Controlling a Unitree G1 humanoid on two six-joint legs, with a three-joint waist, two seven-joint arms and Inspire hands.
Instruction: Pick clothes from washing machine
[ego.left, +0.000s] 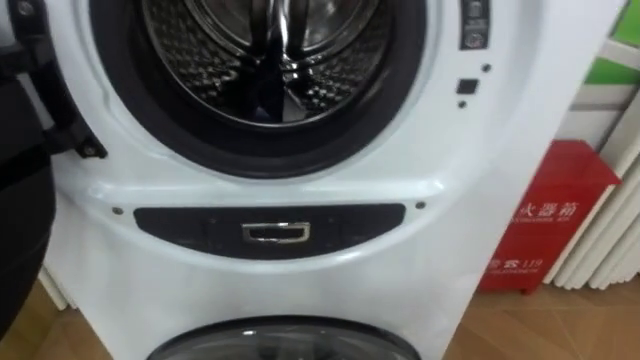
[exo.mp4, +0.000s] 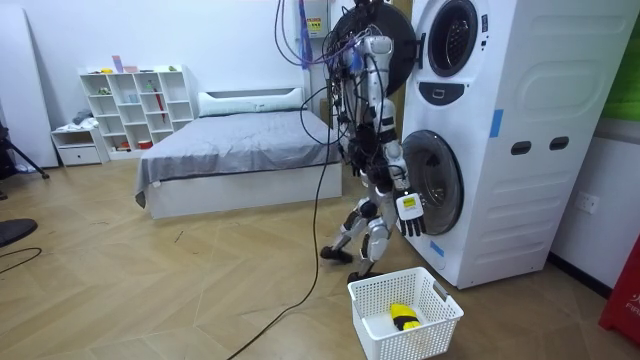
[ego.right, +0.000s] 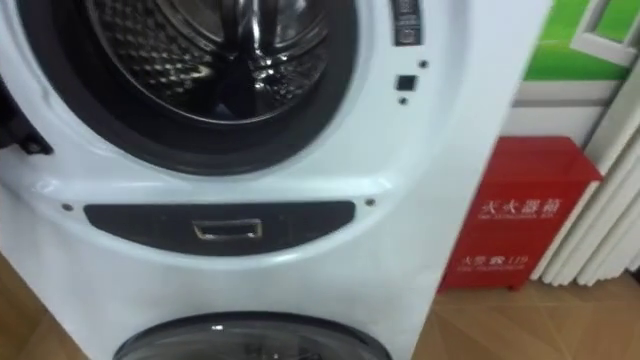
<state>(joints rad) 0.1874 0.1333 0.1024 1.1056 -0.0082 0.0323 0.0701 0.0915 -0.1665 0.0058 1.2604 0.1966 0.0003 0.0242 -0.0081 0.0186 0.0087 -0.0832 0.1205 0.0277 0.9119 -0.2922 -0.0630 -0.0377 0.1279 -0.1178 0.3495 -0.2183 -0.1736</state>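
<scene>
from the head camera i am looking straight at the stacked washing machine (ego.left: 300, 170), close up. the upper drum (ego.left: 200, 60) is open in front of me, and its dark door (ego.left: 20, 150) hangs swung out at my left edge. low in the drum there is a dark patch beside the shiny metal, and i cannot tell whether that is cloth or only a reflection. below the opening runs a dark panel (ego.left: 180, 228) with a small metal handle (ego.left: 275, 233) in its middle, and under that the top of the lower door (ego.left: 280, 340) just shows. a red box (ego.left: 560, 210) stands on the wooden floor to the right of the machine.

in the room view the robot stands right up against the machine, facing it, knees bent. its right hand (exo.mp4: 410, 212) hangs low beside the lower door, fingers loose and pointing down, with nothing in them.

on the floor beside the robot's feet sits a white basket (exo.mp4: 388, 277), and inside it lies one yellow garment (exo.mp4: 403, 317). a bed (exo.mp4: 240, 150) and a white shelf (exo.mp4: 135, 100) stand well apart, toward the room view's left.
</scene>
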